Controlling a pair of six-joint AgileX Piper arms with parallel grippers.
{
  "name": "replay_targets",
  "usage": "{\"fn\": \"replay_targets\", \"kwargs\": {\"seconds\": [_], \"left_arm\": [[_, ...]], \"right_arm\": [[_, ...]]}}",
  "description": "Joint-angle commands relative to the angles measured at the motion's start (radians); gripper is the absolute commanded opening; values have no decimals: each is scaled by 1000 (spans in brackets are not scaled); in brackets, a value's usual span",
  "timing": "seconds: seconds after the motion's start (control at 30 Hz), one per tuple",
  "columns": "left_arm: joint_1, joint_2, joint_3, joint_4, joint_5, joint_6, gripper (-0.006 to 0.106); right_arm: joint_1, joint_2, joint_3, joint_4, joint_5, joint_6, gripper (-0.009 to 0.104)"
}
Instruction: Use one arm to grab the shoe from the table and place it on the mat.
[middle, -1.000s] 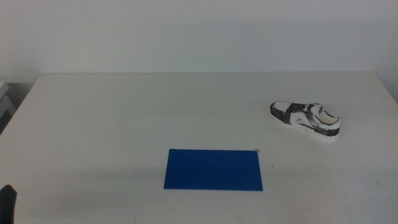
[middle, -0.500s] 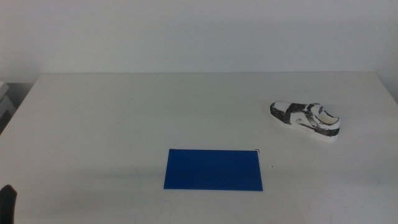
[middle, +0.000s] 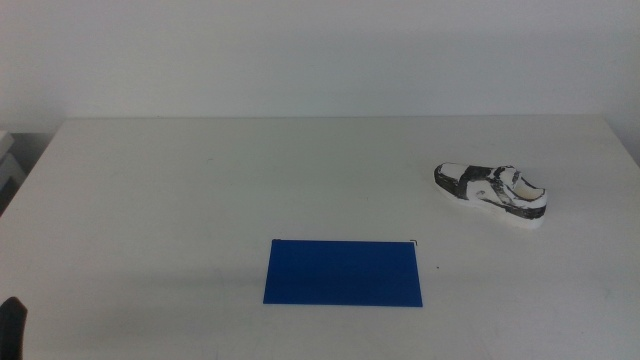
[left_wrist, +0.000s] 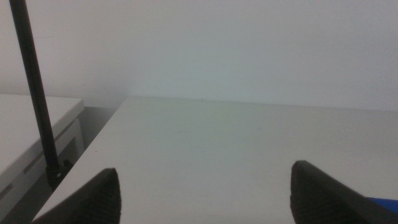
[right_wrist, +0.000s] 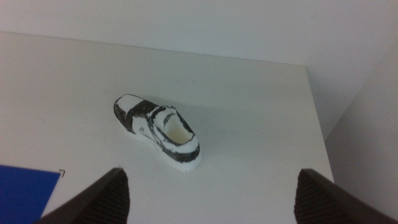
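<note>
one scuffed shoe (middle: 492, 194), flat mat (middle: 343, 272)

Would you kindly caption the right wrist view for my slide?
Open right tool above the table, facing the shoe; the mat's corner shows.

No text, label, brand, number or sign can be read in any view. The shoe (middle: 491, 188) carries only black patches and scuffed marks at the right of the middle view, and none of them forms letters. The mat (middle: 343, 272), low in the centre, is plain blue.
</note>
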Motion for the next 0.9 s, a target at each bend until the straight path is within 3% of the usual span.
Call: {"fn": "replay_targets", "kwargs": {"seconds": [0.0,0.3,0.63,0.87], "left_arm": [[-5,-7,5,-4,-81,-3,94],[-5,-7,5,-4,-81,-3,94],[-5,-7,5,-4,-81,-3,94],[-5,-7,5,-4,-81,-3,94]], "right_arm": [[-7,62,-107,-4,-28,-5,78],[-7,369,-406,-3,193,-22,78],[-7,695,-740,69,372,-189,78],[-7,906,-947,81,491,-319,78]]}}
